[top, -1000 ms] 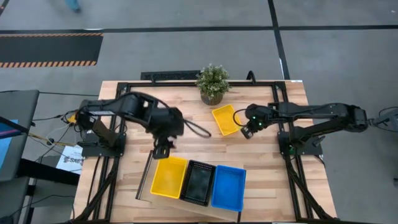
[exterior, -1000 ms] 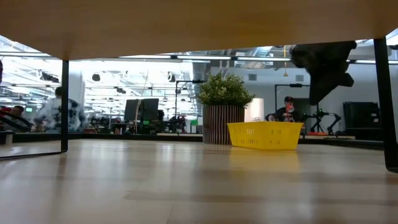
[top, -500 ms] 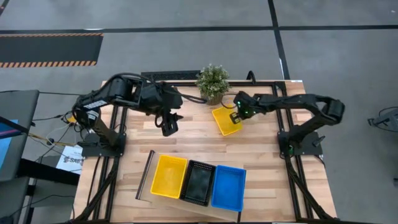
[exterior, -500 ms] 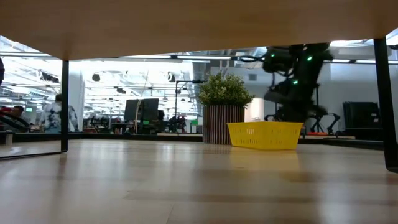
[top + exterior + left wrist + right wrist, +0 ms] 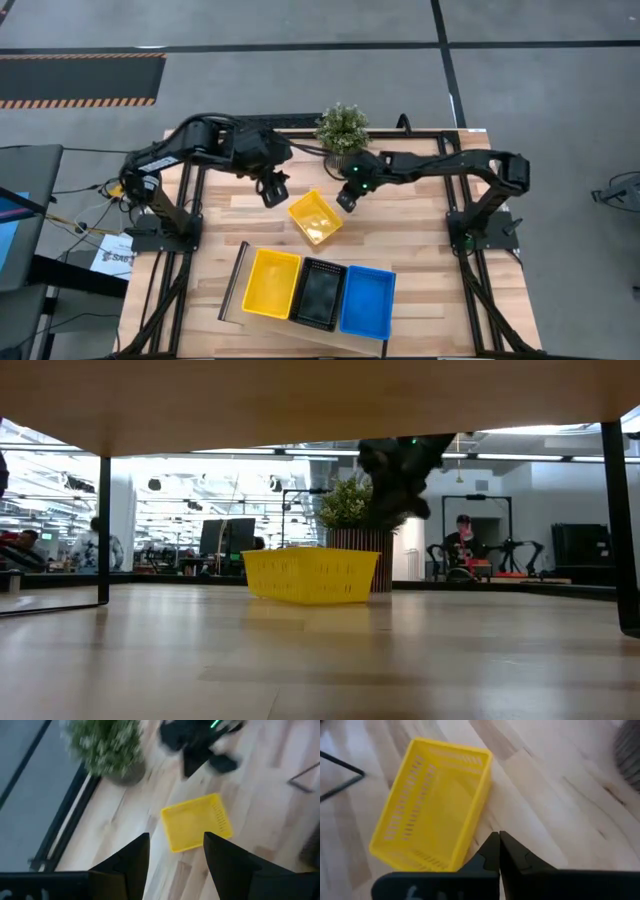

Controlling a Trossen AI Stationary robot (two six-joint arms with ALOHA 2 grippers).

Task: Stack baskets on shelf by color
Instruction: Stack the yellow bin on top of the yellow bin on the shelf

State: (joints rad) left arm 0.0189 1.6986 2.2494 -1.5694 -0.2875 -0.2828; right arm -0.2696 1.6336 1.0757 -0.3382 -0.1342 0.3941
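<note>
**Loose yellow basket between two tools**

The left tool (image 5: 274, 190), fingers spread and empty, hovers just left of the loose yellow basket (image 5: 315, 217) on the counter (image 5: 420, 240). The right tool (image 5: 346, 199), fingers pressed together, sits just beside the basket's right edge. Below the basket, the shelf (image 5: 236, 283) holds yellow, black and blue baskets (image 5: 318, 293).

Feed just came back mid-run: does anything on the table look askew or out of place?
One yellow basket sits loose on the tabletop, turned at an angle, off the shelf where the other three stand in a row. The right gripper, fingers shut, is beside it, not holding it. Nothing is spilled or damaged.
</note>
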